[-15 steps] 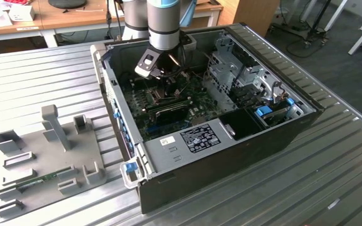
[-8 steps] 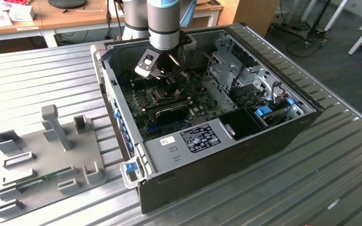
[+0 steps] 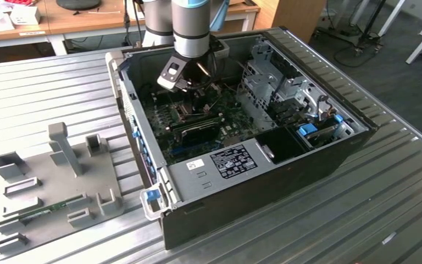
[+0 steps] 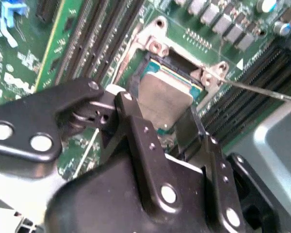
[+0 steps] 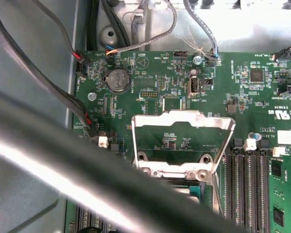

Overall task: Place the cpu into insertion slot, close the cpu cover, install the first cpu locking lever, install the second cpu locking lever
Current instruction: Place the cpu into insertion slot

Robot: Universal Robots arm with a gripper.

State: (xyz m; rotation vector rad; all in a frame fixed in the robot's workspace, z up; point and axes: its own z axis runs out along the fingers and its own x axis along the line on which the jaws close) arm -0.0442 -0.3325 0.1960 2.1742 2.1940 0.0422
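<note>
The cpu (image 4: 164,97) is a silvery square chip lying in the insertion slot (image 4: 177,63), and a strip of its green edge shows. My gripper (image 4: 160,116) reaches down into the open computer case (image 3: 270,165), and its black fingers (image 4: 136,121) press against two opposite sides of the chip. The cpu cover (image 5: 182,118) stands open, tilted back from its hinge at the slot's rim (image 5: 169,171). In the exterior view the gripper (image 3: 191,91) hangs just above the slot (image 3: 185,113). A thin locking lever (image 4: 262,90) sticks out beside the socket, unlatched.
Long black memory slots (image 4: 97,34) flank the socket on both sides (image 5: 247,184). A thick blurred cable (image 5: 63,170) crosses in front of the first wrist camera. A drive cage (image 3: 284,88) fills the case's right side. A grey fixture (image 3: 57,176) lies on the table at the exterior view's left.
</note>
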